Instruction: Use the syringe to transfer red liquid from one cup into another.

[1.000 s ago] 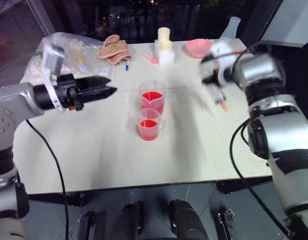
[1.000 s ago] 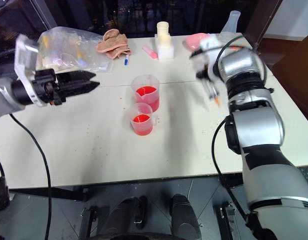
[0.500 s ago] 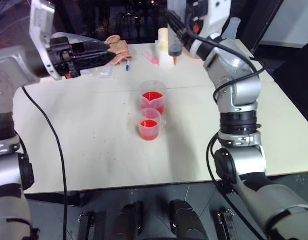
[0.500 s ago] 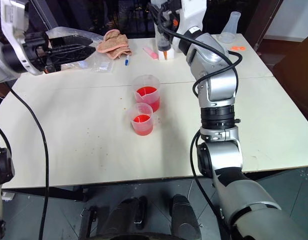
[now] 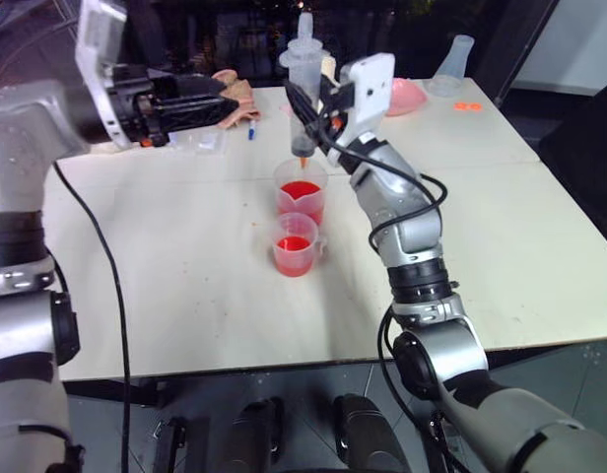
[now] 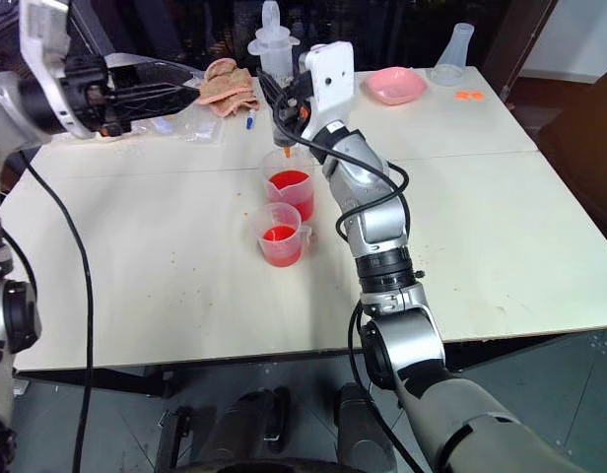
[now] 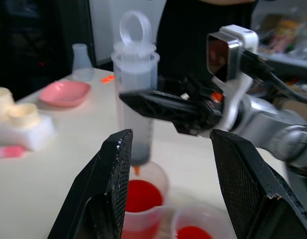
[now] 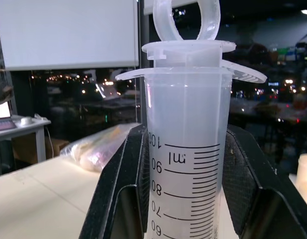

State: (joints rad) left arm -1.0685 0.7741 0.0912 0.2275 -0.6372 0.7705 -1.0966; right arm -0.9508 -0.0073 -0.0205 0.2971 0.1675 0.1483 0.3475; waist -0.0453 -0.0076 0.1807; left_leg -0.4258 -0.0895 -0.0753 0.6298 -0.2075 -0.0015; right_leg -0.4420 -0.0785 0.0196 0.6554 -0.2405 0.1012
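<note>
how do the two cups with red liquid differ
The far cup is larger and taller; the near cup is smaller and shorter. The syringe, held upright by the right gripper, hangs tip-down over the far cup, not the near one. Both are clear plastic.

In the right wrist view we lose the syringe [image 8: 186, 149] at the lower edge: its scale runs off below the 60 mark, and the top of its plunger ring is cropped. The right pincer [image 8: 186, 199] covers both sides of the barrel. In the left wrist view the far cup [image 7: 143, 199] and near cup [image 7: 196, 226] are cut off below, and a left finger [image 7: 106, 194] hides part of the far cup. We can tell that the syringe tip [image 5: 301, 160] does not touch the red liquid [image 5: 300, 190].
</note>
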